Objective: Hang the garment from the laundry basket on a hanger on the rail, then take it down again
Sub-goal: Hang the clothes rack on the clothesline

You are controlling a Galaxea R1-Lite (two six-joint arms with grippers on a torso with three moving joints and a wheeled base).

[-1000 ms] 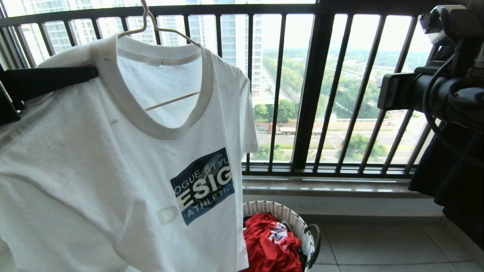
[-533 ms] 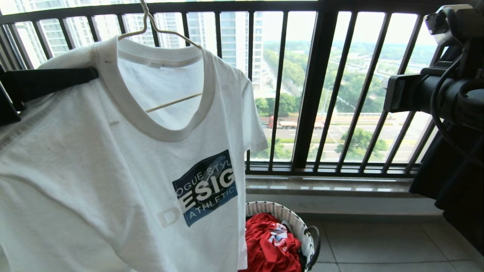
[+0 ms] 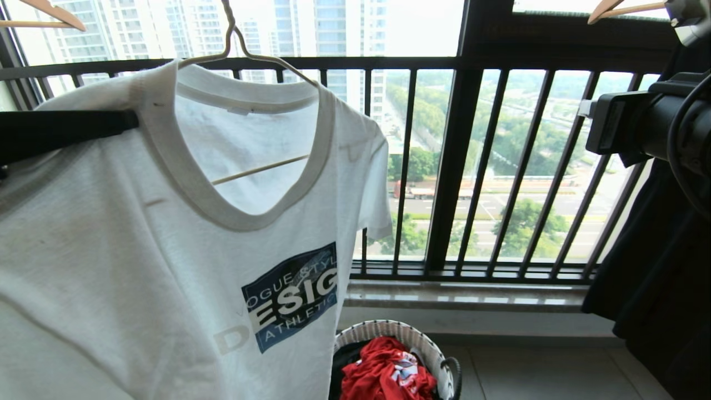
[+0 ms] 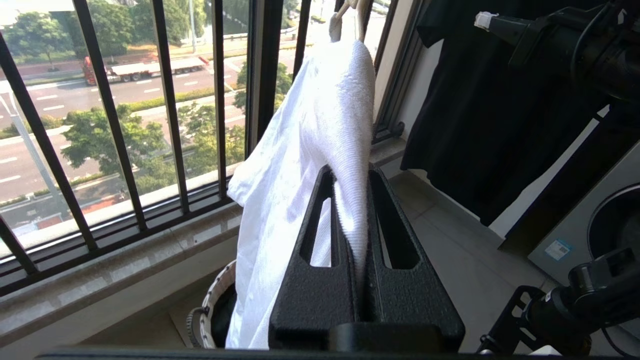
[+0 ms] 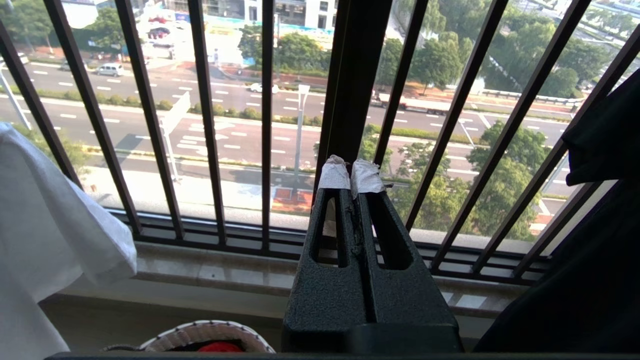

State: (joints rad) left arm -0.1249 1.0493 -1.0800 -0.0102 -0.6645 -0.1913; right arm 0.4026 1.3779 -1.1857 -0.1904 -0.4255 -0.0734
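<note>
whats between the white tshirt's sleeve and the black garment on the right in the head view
Head view: between T-shirt and black garment stands only the black railing, with the laundry basket low beside the shirt.

Black railing [image 3: 444,166] close behind garment [image 3: 166,250]

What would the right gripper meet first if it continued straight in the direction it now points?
Probably the black railing. The right gripper, shut and empty, points at its thick vertical post, with nothing visible between them. How far off the post stands cannot be judged.
</note>
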